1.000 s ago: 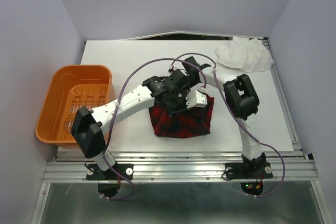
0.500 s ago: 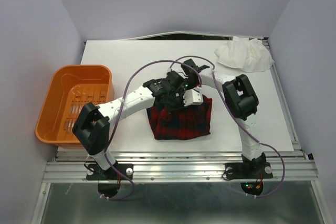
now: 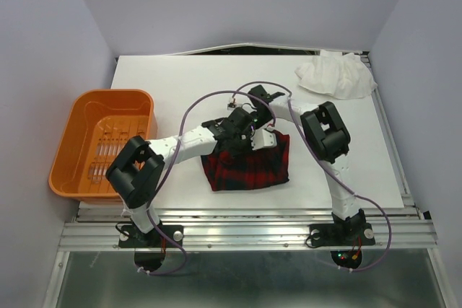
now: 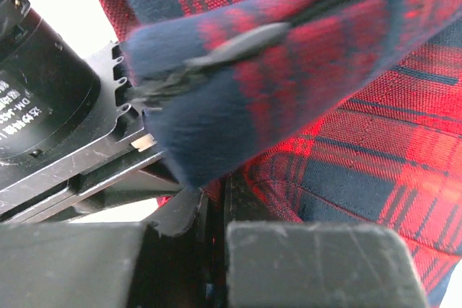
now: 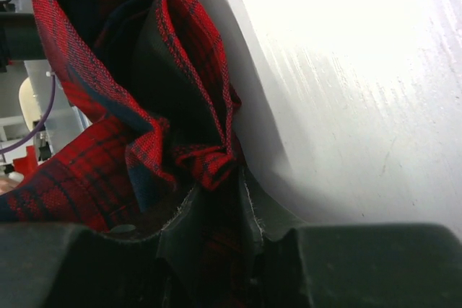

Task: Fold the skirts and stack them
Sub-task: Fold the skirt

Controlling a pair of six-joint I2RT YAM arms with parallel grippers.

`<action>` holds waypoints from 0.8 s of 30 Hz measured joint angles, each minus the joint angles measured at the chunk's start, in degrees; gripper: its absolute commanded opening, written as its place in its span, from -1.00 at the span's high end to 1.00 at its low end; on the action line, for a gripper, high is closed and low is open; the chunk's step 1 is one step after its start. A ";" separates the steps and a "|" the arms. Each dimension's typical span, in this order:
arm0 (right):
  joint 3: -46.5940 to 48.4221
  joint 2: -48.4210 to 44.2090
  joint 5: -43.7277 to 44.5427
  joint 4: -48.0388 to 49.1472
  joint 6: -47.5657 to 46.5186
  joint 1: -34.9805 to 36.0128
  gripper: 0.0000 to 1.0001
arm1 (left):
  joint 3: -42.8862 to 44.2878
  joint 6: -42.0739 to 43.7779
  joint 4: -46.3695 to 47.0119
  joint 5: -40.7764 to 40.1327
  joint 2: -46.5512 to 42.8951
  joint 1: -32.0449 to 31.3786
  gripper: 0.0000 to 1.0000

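Left wrist, right wrist: left claw and right claw each pinch the red plaid skirt.

Robotics lab cell here: a white surface boxed in by plain pale walls, the left arm and right arm bolted to aluminium rails at the bottom of the frame, purple cables looping, and an orange basket at the left.

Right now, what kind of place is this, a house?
Probably a robot test lab, not a house: a white table boxed in by plain walls, arms bolted to a metal rail, and a plaid skirt for practice.
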 measured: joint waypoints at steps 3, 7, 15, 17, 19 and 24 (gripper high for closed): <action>0.00 0.26 -0.46 0.11 -0.15 0.11 0.44 | -1.46 -0.37 2.08 -1.49 -0.02 -0.09 1.00; 0.00 0.37 -0.61 0.31 -0.09 0.11 0.44 | -2.71 -0.90 3.54 -2.62 -0.70 -0.15 1.00; 1.14 1.03 -0.81 0.46 0.15 0.57 0.41 | -5.07 -1.11 5.84 -4.15 -1.70 -0.15 0.95; 1.53 1.22 -0.76 0.44 0.07 0.57 0.39 | -5.55 -1.03 6.69 -4.13 -1.03 0.26 0.85; 2.14 1.51 -0.42 0.46 -0.11 0.31 0.30 | -5.60 -1.03 7.06 -3.67 0.11 1.20 0.76; 5.18 2.01 1.73 0.55 1.53 -0.46 -0.47 | -5.55 0.24 8.33 0.39 2.29 3.39 0.64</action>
